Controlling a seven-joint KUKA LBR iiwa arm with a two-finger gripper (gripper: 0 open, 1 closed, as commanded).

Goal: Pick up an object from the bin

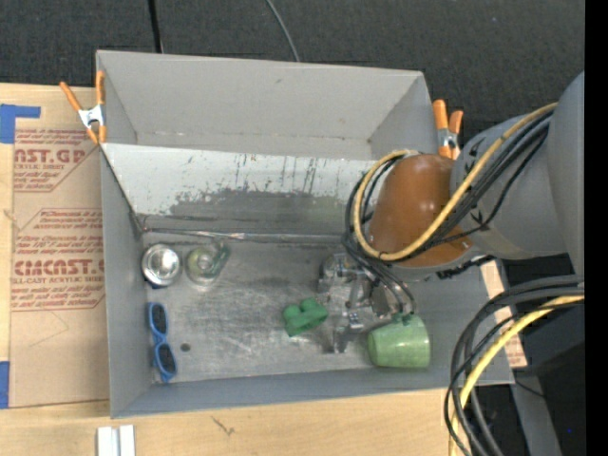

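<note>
The gripper [350, 323] hangs low over the floor of the grey bin [256, 112], close to the front wall and toward the right end as the camera sees it. Its metal parts merge with the scratched floor beneath them, so I cannot tell how far the jaws stand open, and nothing can be seen held between them. Above the jaws, the arm's orange cover [413, 207] and its looped yellow and black cables [366, 193] hide part of the bin's right side.

2 things lie right next to the jaws. Just to their left is a small dark green block [304, 316], lying flat on the floor; whether it touches them cannot be made out. Just to their right, slightly nearer the front wall, is a pale green cup [399, 344], lying on its side.

3 more things lie well away to the left of the jaws. A shiny silver can [161, 264] and a clear glass [204, 262] sit side by side near the left wall, and a pair of blue sunglasses [160, 342] lies in the front left corner
</note>
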